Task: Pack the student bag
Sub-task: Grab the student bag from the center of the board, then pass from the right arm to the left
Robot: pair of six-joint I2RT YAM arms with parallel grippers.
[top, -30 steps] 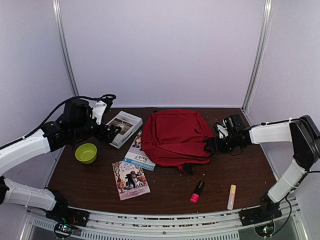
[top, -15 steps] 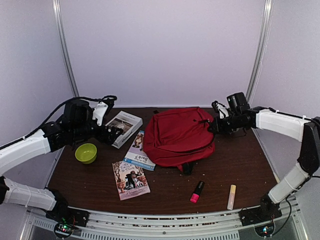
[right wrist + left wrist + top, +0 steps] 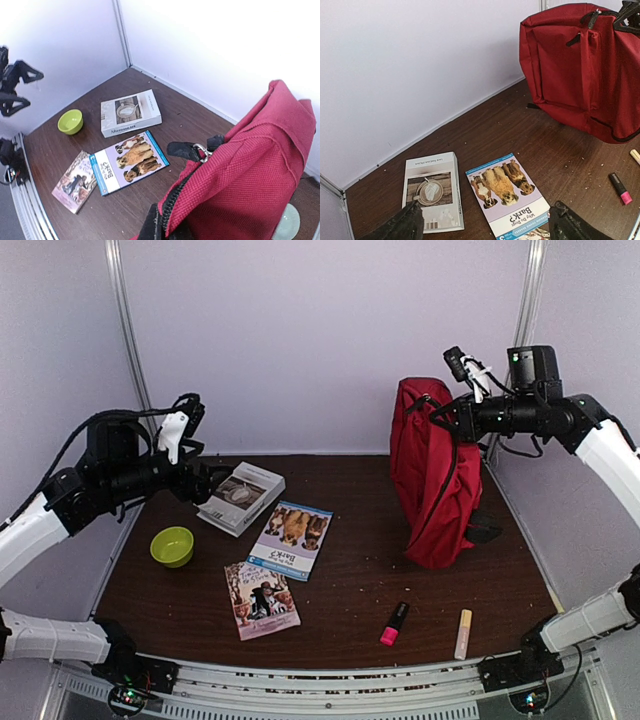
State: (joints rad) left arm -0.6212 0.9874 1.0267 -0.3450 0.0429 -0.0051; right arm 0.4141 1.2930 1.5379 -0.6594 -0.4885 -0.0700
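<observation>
The student bag (image 3: pixel 432 480) is a red backpack that hangs upright at the right of the table, held up by its top. My right gripper (image 3: pixel 445 420) is shut on the bag's top edge. In the right wrist view that gripper (image 3: pixel 167 231) pinches the red fabric beside the black zipper of the bag (image 3: pixel 250 190). I cannot tell whether the bag's bottom touches the table. My left gripper (image 3: pixel 200 483) hovers open at the left, above the books. In the left wrist view the left gripper (image 3: pixel 487 230) holds nothing, and the bag (image 3: pixel 570 75) shows at the upper right.
A white boxed book (image 3: pixel 240 497) lies at the back left. A dog book (image 3: pixel 292 538) and a third book (image 3: pixel 261 598) lie nearer the middle, and a green bowl (image 3: pixel 172 546) sits at the left. A pink highlighter (image 3: pixel 394 623) and a cream marker (image 3: pixel 464 632) lie front right.
My right gripper shut on the bag and raised it from lying flat to hanging upright at the right. The dog book is now fully uncovered. My left arm drew up and back.
</observation>
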